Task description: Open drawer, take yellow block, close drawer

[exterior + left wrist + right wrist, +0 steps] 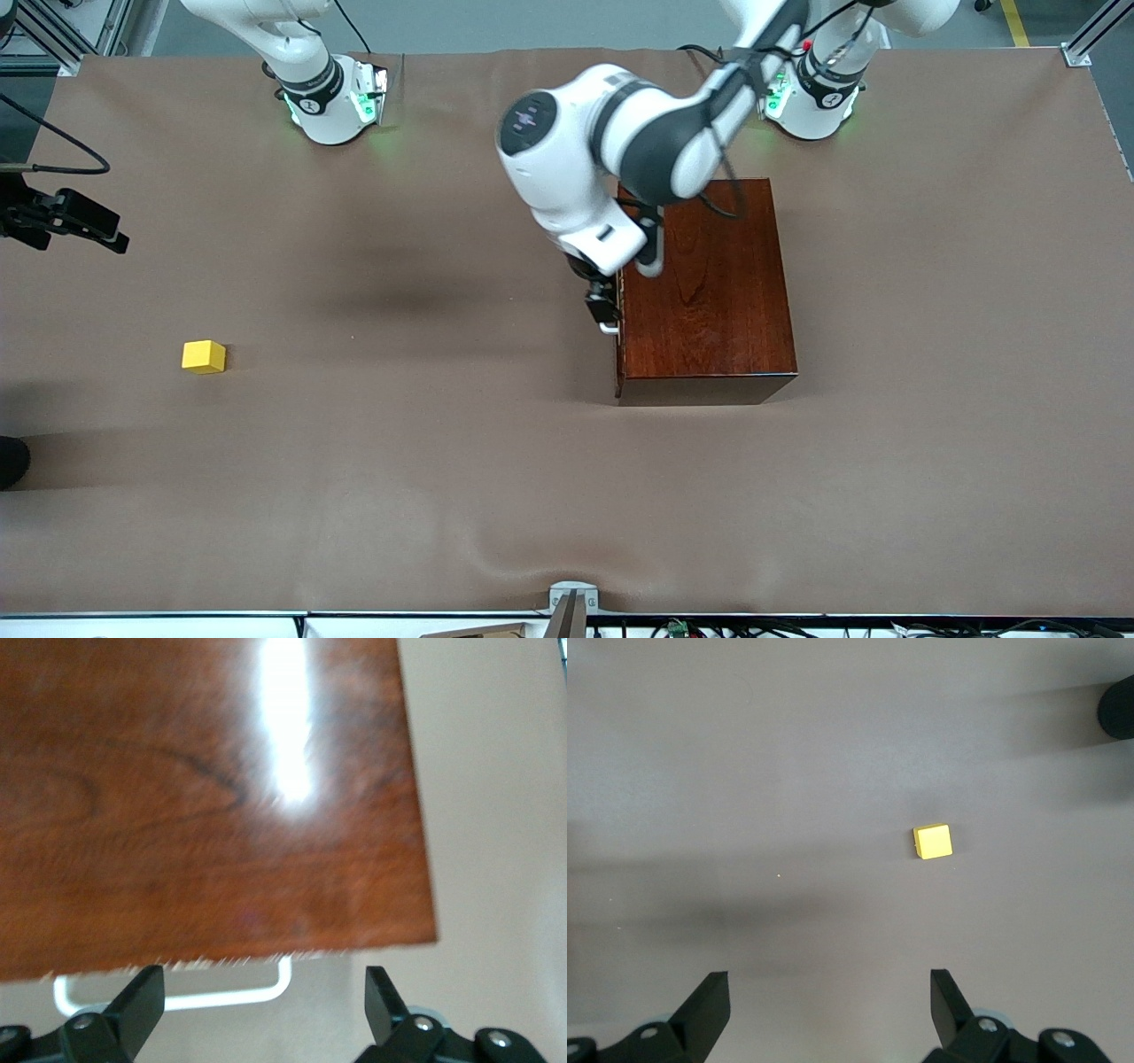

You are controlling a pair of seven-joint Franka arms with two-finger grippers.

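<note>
- One wooden box (709, 292) sits on the brown table (443, 496), toward the left arm's end. It is glossy, dark reddish-brown, and we see its top from above.
- One drawer belongs to it, and only its white bar handle (177, 997) shows, poking out just past the box's edge. The drawer looks pushed in; none of its tray is on view.
- The left arm reaches down from its base to the handle side of the box.
- The left gripper (606, 315) is right at that handle. In the left wrist view its two fingers (133, 1005) are spread wide, one at the handle, the other well off to the side, clamping nothing.
- One yellow block (204, 356) lies out on the bare table, toward the right arm's end and well apart from the box. It is a small plain cube, resting flat and all alone.
- The right gripper (830, 1005) is hardly seen from the front, at the edge of the picture by the right arm's end. Its own camera looks down on the block (933, 841) from high above.
- Its two fingers (704, 1010) are spread as wide as they go, with nothing between them. The right arm waits.
- Count so far: two arms, two grippers, one box, one drawer, one block.
</note>
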